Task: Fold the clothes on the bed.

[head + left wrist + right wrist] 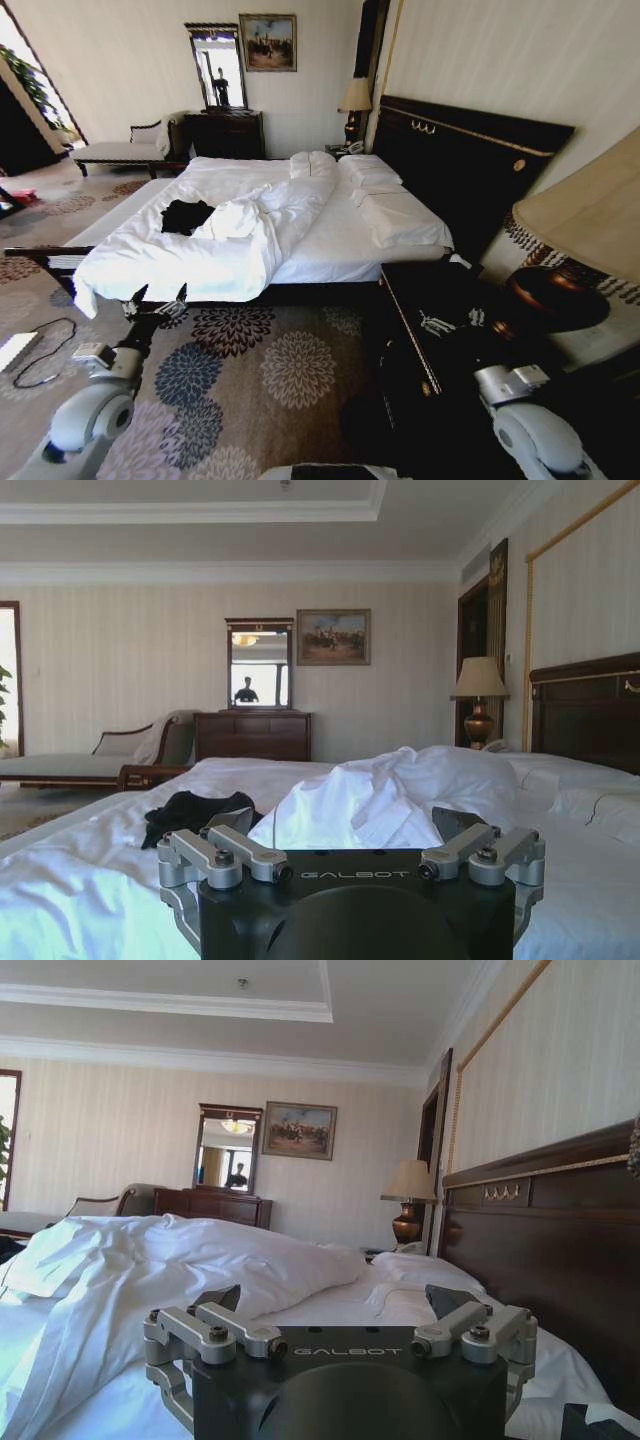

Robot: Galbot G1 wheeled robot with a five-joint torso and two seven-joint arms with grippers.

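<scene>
The clothes, a crumpled black T-shirt (187, 216), lie on the near left part of the bed (330, 235), beside a bunched white duvet (235, 222). My left gripper (159, 299) hovers open at the bed's near edge, short of the shirt and holding nothing. In the left wrist view the gripper (343, 822) points across the mattress, with the shirt (195, 810) just beyond one finger. My right arm (512, 385) is low by the nightstand. Its gripper (337, 1300) is open and empty and faces the pillow end beside the dark headboard (545, 1230).
A dark nightstand (420, 300) with a big lamp (585, 220) stands close on the right. A dark bench rail (45, 255) runs along the bed's left. A cable and white device (35, 352) lie on the flowered carpet. Dresser with mirror (222, 128) and chaise (120, 150) stand against the far wall.
</scene>
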